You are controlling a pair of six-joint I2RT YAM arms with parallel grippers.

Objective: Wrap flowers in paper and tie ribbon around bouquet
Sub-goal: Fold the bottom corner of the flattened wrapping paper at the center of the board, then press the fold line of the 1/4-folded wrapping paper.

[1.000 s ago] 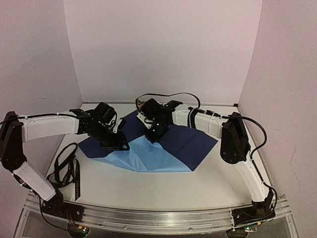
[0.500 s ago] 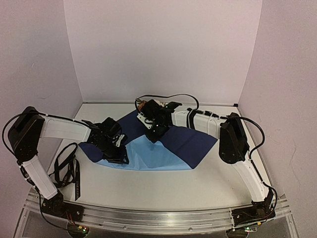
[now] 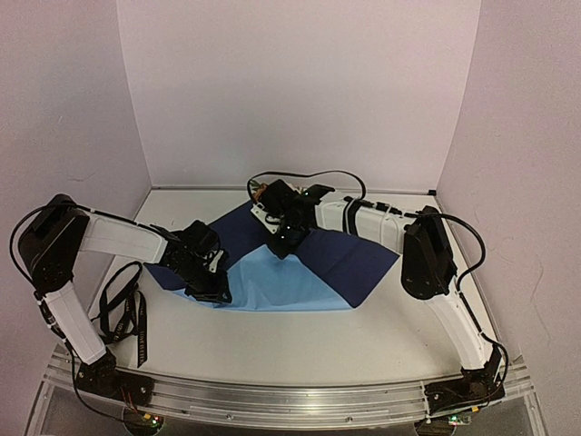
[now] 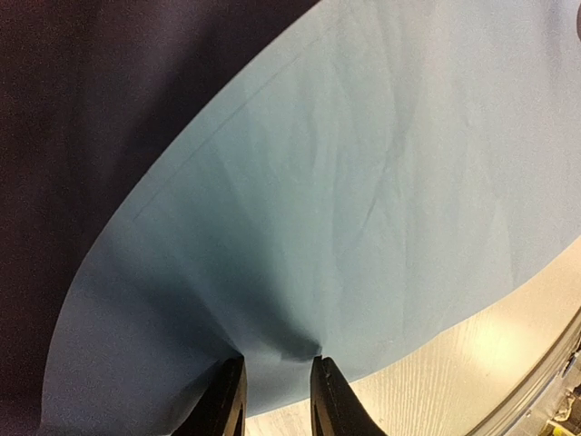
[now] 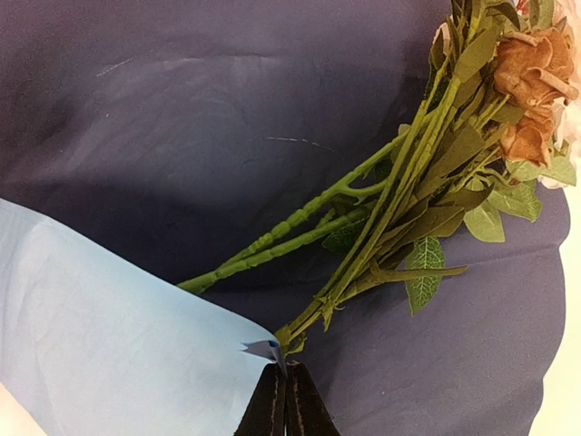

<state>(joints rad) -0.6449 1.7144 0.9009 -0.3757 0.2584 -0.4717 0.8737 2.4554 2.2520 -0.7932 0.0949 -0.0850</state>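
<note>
Fingers (image 4: 229, 400) of the left gripper (image 4: 275, 368) stand a little apart at the near edge of the paper (image 4: 363, 182), whose pale blue face puckers into a crease between them. The right gripper (image 5: 286, 386) has its fingers (image 5: 270, 409) pressed together, tips at the cut ends of the flowers (image 5: 399, 209) and just beside a small curled corner of the sheet; whether anything is pinched there cannot be told. The flowers lie on the dark navy face, stems slanting toward that gripper, orange and cream blooms at the far upper right of the right wrist view. From above, the sheet lies in the middle of the table (image 3: 363, 336) with a light blue flap folded over the navy. The ribbon (image 3: 123, 313) lies in loose loops at the table's left, close beside the sheet's left corner.
</note>
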